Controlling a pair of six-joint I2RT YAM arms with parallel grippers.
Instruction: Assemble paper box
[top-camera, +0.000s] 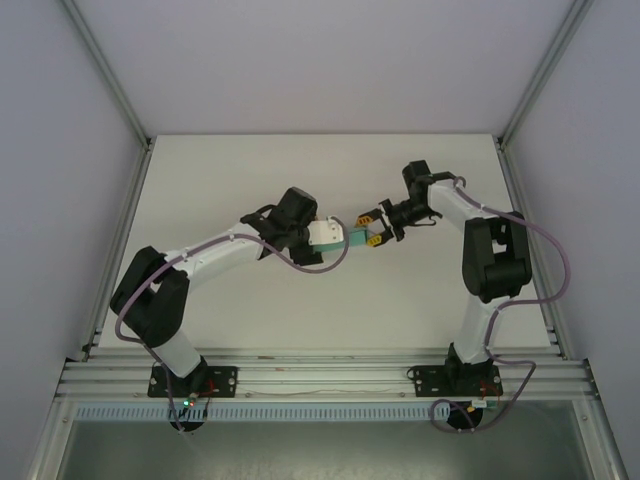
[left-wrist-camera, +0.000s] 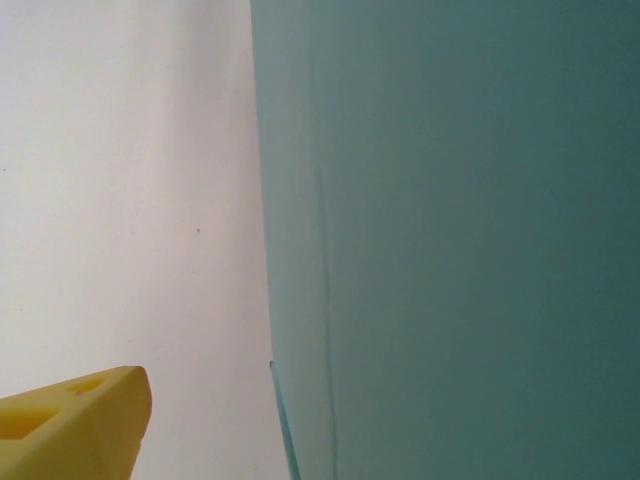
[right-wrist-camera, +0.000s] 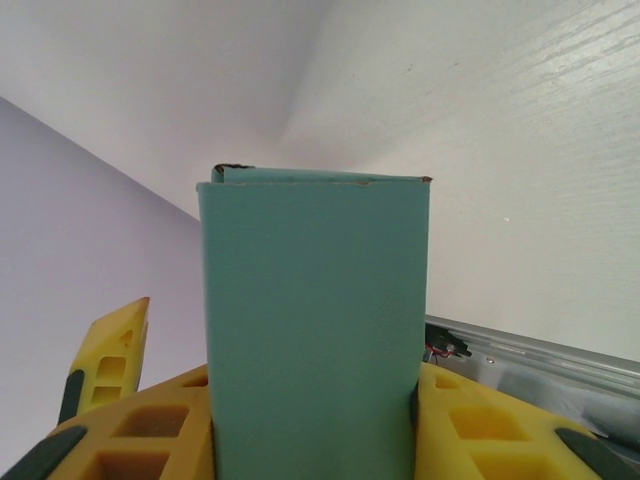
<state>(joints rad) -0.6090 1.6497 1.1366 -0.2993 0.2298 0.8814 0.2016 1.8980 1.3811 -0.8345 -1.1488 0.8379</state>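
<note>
The paper box (top-camera: 354, 238), a small flat teal-green box, hangs above the middle of the table between both arms. My right gripper (top-camera: 372, 232) is shut on its near end. In the right wrist view the box (right-wrist-camera: 312, 320) stands upright between the yellow fingers (right-wrist-camera: 470, 425), which press on both its sides. My left gripper (top-camera: 338, 238) meets the box from the left. In the left wrist view the box's teal face (left-wrist-camera: 450, 230) covers the right side. One yellow finger (left-wrist-camera: 75, 425) stands apart from the box's edge, and the other finger is hidden.
The white table (top-camera: 330, 170) is bare around the arms. A metal rail (top-camera: 320, 375) runs along the near edge, and white walls enclose the other sides. A further yellow finger (right-wrist-camera: 108, 355) shows left of the box in the right wrist view.
</note>
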